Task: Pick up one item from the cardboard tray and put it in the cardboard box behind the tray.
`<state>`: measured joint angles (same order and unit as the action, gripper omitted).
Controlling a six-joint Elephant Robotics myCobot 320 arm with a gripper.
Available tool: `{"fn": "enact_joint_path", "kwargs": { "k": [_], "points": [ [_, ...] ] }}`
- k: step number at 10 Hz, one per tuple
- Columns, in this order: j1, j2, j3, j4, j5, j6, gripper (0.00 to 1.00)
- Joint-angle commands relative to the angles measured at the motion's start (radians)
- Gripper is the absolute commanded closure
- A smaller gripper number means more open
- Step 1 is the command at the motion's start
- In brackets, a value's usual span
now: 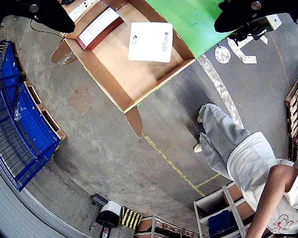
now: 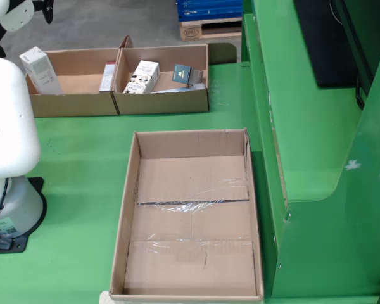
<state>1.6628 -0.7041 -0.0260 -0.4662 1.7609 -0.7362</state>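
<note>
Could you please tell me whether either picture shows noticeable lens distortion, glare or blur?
The view that rides on the tool is a fisheye: the blue wire cage bows and the corners darken. The fixed view of the green table is straight and sharp, with soft glare only on the clear tape in the large open cardboard box.

my fixed view looks down from the side onto the green desk (image 2: 82,183), close above the empty cardboard box (image 2: 191,215), with the cardboard tray (image 2: 117,101) farther back. my view riding on the end effector (image 1: 144,15) faces down from high up, wide-angled, sharing the tray (image 1: 114,74) and desk edge.
</note>
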Motion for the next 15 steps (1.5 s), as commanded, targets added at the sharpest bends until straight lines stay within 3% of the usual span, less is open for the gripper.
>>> {"fn": "enact_joint_path", "kwargs": {
  "k": [1,6,10,12,15],
  "points": [
    [-0.004,0.023,0.026,0.012,0.007,0.003,0.0],
    [-0.004,0.023,0.026,0.012,0.007,0.003,0.0],
    [-0.012,0.132,0.026,-0.304,0.016,-0.082,0.0],
    [0.009,0.378,-0.468,-0.013,-0.012,-0.076,0.0],
    [0.023,0.491,-0.722,0.217,-0.031,-0.05,0.0]
  ]
}}
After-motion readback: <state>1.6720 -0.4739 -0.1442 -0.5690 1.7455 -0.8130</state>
